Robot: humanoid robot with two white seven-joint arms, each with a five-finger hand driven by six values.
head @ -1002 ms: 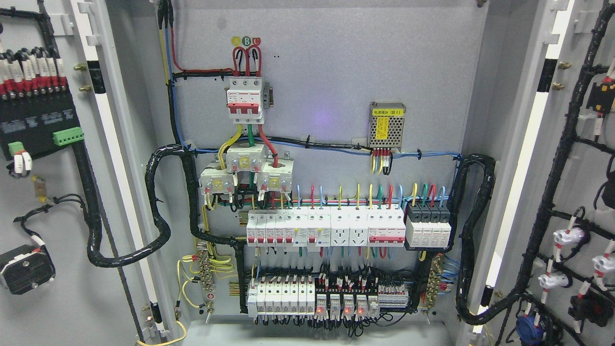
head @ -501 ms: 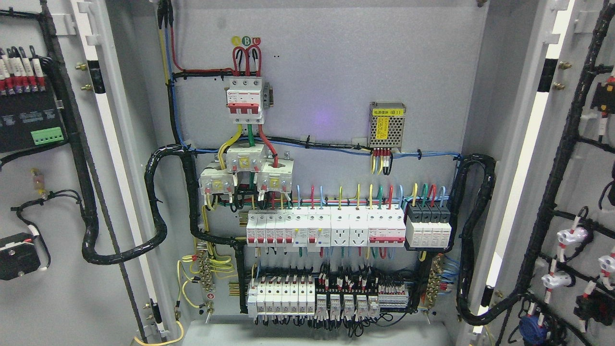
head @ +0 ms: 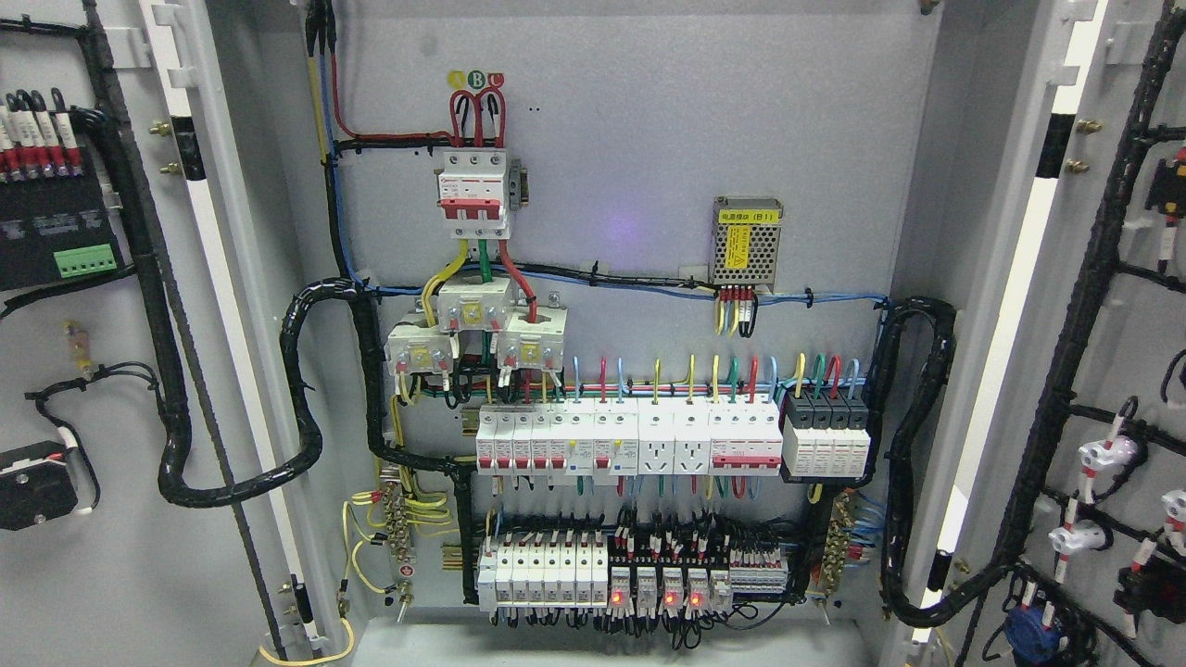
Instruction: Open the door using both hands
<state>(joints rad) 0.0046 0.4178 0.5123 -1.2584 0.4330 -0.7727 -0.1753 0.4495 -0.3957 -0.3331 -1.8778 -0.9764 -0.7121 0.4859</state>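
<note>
Both doors stand wide open: the left door fills the left edge, the right door the right edge. Between them the cabinet back panel with breakers is fully exposed. No hand shows, so its fingers cannot be told.

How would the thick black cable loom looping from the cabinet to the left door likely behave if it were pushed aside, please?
The black cable loom would probably flex rather than stay put, since it hangs in a loose S-curve. It looks thickly wrapped, so likely springy and fairly heavy. Its ends run onto the left door and into the cabinet, so it should swing back.
</note>
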